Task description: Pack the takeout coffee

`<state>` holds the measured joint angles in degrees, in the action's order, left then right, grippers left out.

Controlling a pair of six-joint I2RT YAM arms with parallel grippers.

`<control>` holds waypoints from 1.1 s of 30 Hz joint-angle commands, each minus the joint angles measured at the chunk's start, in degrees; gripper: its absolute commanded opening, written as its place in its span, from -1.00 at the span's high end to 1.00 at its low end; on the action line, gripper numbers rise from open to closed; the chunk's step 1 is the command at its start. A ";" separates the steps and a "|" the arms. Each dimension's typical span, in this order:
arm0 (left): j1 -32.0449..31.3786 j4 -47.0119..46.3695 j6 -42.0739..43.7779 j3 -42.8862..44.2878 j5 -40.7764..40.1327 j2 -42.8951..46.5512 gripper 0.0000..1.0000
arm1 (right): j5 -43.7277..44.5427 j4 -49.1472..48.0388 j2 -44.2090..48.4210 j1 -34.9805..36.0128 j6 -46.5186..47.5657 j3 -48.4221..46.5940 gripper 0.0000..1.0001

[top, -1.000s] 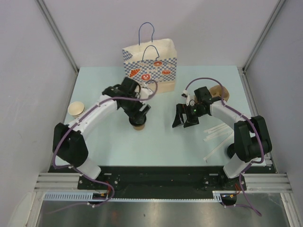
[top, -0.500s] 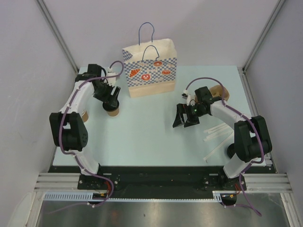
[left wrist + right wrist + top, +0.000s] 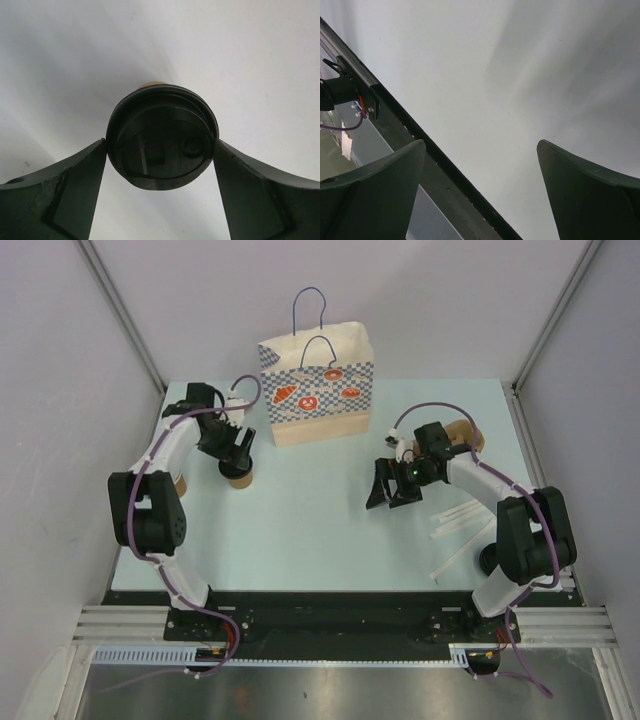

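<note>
A small brown paper coffee cup (image 3: 162, 135) with a black plastic lid stood upright on the pale worktop (image 3: 320, 530), just left of the patterned paper bag (image 3: 318, 390) at the back. The left claw (image 3: 236, 462) hung directly above it, its two fingers (image 3: 75, 190) wide apart and set against opposite sides of the lid rim. Whether they pinched the lid or only flanked it could not be told. The right claw (image 3: 390, 495) hovered well apart to the right, fingers spread, holding nothing. The cup was probably light, with thin walls that crush easily and a lid that could pop off. A gentle hold across the stiff rim, with the cup kept upright, looked safest.
</note>
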<state>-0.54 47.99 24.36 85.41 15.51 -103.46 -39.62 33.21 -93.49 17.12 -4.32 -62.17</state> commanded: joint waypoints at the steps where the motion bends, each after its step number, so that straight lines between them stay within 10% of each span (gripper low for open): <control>1: 0.36 -1.67 0.07 -0.86 1.10 2.65 -0.93 | -1.78 -0.08 2.88 -0.34 1.24 -2.16 -0.99; 21: 0.36 4.05 -4.49 16.99 4.27 15.90 -0.99 | -0.74 9.23 8.93 -9.82 8.43 -18.85 -0.99; 28: 0.36 -9.74 -13.27 1.80 13.31 35.32 -0.99 | 23.66 13.90 10.18 -11.58 15.91 -23.08 -0.90; 33: 0.36 -14.33 -19.70 -6.64 19.55 39.83 -0.99 | 31.52 15.83 7.98 -12.03 19.33 -23.43 -0.48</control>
<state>-0.54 38.76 11.66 84.27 27.51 -62.67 -19.62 45.45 -83.90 5.67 9.72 -83.90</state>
